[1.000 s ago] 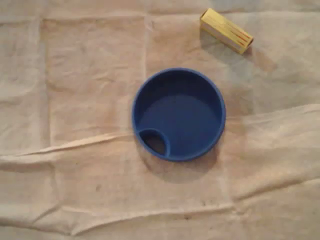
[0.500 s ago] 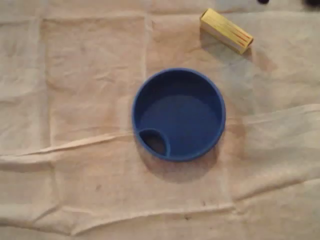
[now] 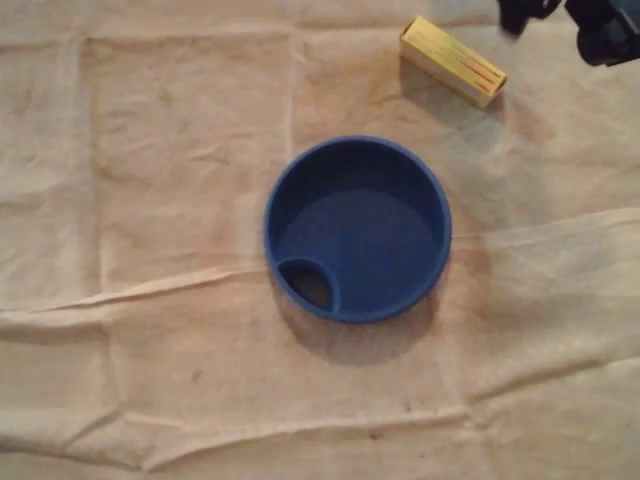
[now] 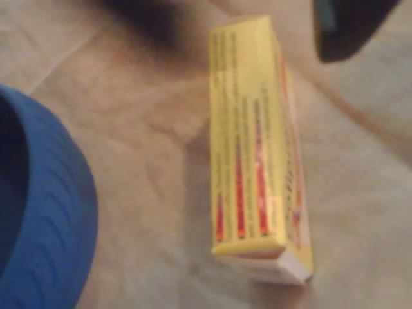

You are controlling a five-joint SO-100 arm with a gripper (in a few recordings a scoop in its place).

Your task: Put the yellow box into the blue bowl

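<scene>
The yellow box (image 3: 452, 61) lies flat on the cloth at the upper right of the overhead view, up and to the right of the blue bowl (image 3: 357, 229). The bowl stands upright, with nothing in it but a small inner cup at its lower left. My dark blue gripper (image 3: 566, 22) reaches in from the top right corner, just right of the box and clear of it. Its two parts stand apart, open, with nothing between them. In the wrist view the box (image 4: 257, 148) runs lengthwise down the middle, one dark fingertip (image 4: 351, 26) shows at the top right, and the bowl rim (image 4: 48, 206) curves at the left.
A wrinkled beige cloth (image 3: 150, 200) covers the whole table, with raised folds (image 3: 160, 288) across the lower half. Bare cloth lies between the box and the bowl.
My gripper has come into the overhead view at the top right corner, moving toward the box. The box and the bowl have not moved.
</scene>
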